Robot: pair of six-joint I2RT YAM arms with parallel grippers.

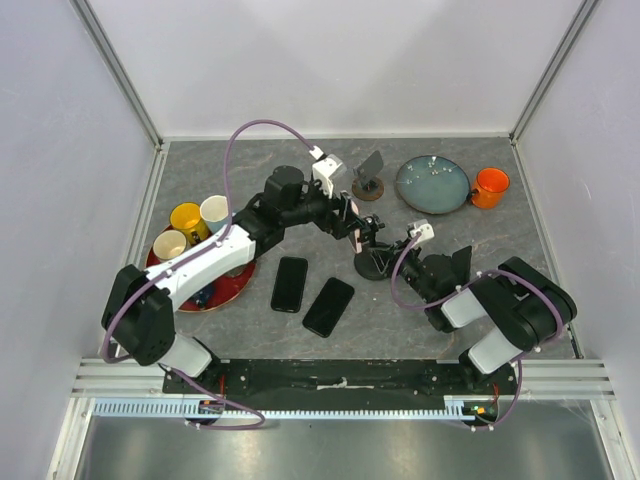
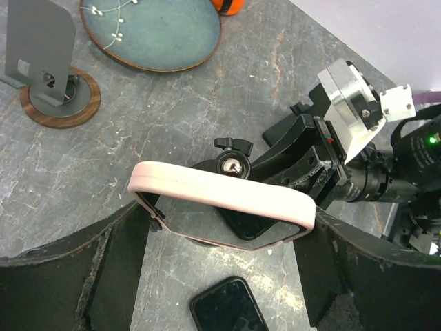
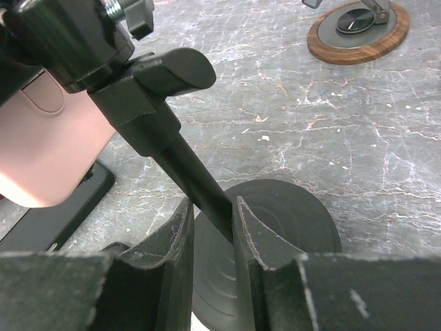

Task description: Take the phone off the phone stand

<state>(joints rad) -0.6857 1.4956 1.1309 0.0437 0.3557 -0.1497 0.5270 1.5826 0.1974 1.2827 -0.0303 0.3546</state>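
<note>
Gripping the phone (image 2: 220,198) with left claw (image 2: 227,238) — pinching the phone stand (image 3: 180,160) by its stem (black, tilted) with right claw (image 3: 212,231).

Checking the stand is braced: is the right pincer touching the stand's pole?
Touching. The right wrist view shows the right pincer closed on the pole, both fingers against it with no gap.

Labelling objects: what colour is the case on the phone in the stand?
The phone case is pale pink, clearest in the left wrist view.
</note>
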